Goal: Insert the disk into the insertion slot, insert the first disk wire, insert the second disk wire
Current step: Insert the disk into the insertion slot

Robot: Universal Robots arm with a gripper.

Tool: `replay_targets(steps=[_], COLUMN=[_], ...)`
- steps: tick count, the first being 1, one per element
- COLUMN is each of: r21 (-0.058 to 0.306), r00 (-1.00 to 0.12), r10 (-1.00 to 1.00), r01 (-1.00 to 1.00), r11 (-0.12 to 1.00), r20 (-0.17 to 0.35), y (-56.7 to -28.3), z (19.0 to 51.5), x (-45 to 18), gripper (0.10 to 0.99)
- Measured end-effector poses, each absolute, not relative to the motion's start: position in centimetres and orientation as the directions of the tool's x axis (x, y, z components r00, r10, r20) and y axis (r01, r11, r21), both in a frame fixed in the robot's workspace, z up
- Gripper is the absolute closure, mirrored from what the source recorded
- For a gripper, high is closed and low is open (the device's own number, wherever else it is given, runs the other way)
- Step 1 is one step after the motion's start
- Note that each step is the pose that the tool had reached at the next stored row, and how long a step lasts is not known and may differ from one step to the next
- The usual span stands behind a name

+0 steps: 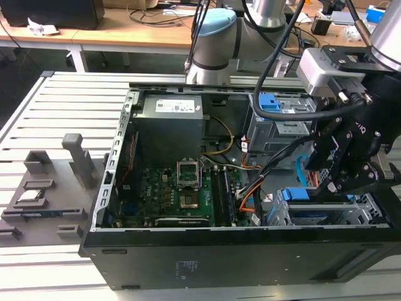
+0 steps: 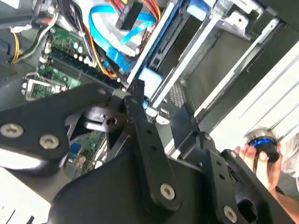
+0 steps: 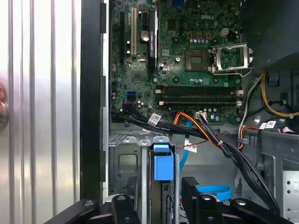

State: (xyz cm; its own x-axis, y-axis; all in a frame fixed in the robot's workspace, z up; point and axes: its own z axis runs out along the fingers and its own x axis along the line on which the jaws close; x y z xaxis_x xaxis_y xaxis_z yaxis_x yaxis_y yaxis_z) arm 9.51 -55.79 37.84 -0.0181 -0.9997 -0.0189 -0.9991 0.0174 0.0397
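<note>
Your pincer (image 3: pixel 158 195) hangs spread just above the silver drive cage (image 3: pixel 122 161), at the edge of the open computer case (image 1: pixel 219 263), and a blue tab (image 3: pixel 163 161) shows in the gap. The light blue cable (image 3: pixel 214 191) and the red and orange wires (image 3: pixel 196 122) lie near the cage, toward the green board (image 3: pixel 187 28).

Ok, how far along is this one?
The disk looks seated in the insertion slot, showing blue inside that cage. The gripper hangs just above it. The first disk wire and second disk wire lie loose beside the cage, apparently not plugged in yet.
</note>
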Motion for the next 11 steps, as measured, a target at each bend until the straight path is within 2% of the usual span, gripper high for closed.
replay_targets(steps=[3,4,8,11], r21=[0.040,0.040,0.040,0.040], r00=[-0.018,-0.018,-0.018,-0.018], r10=[-1.000,-1.000,-1.000,-1.000], r01=[-0.999,-0.999,-0.999,-0.999], r11=[0.017,0.017,0.017,0.017], r20=[-0.019,-0.019,-0.019,-0.019], y=[-55.79,-55.79,-55.79,-55.79], z=[37.80,37.78,37.73,37.69], x=[9.52,9.51,9.51,9.52], gripper=[0.600,0.729,0.969,0.980])
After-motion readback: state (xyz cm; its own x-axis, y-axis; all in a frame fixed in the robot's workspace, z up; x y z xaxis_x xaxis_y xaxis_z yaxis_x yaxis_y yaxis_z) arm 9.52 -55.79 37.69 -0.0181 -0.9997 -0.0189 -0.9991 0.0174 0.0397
